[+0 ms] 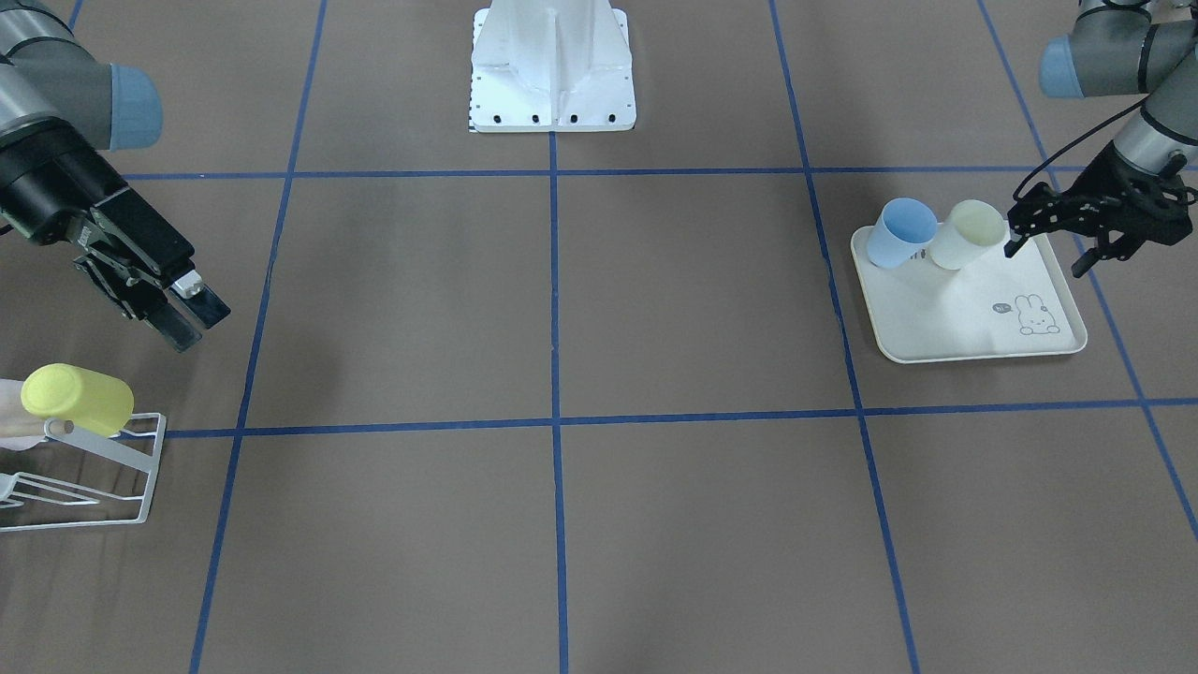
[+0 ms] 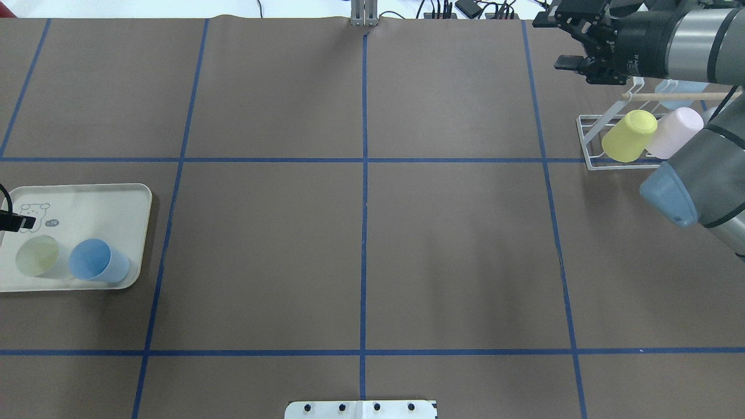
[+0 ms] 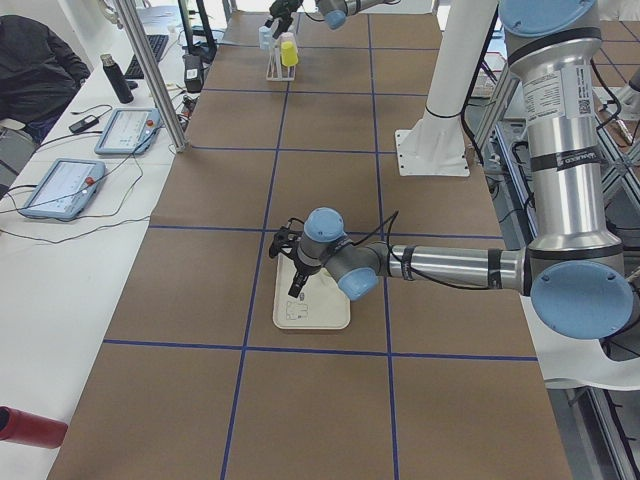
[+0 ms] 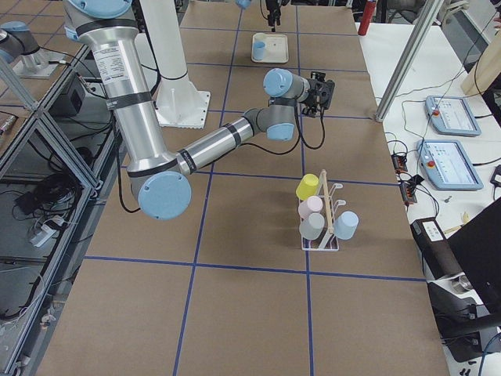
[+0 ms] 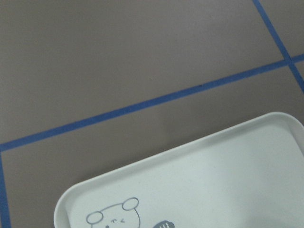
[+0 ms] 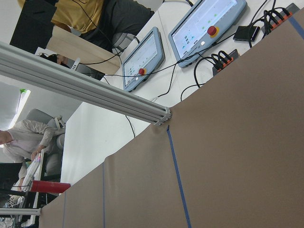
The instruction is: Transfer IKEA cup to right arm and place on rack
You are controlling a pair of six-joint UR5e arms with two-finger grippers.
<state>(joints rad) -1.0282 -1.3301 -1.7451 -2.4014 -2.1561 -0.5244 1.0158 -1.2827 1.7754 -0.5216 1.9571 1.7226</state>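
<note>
From above, we see the rack (image 2: 584, 144) at two o'clock, a yellow cup (image 2: 628, 137) on it. The right claw (image 2: 547, 42) hangs spread wide, holding nothing, at its eleven o'clock. The left claw (image 1: 1044, 260), spread wide too, is just beside the cream cup (image 1: 969, 236) on the tray (image 1: 964, 318) at nine o'clock.

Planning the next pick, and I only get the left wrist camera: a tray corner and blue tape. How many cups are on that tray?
Observer: Two, upright and side by side: a blue cup and a pale yellow cup.
Operator: Where am I relative to them?
Observer: The left gripper hangs over the tray beside the pale yellow cup, jaws open and empty.
Operator: And the drop-off?
Observer: The rack holds four cups, a yellow cup among them.
</note>
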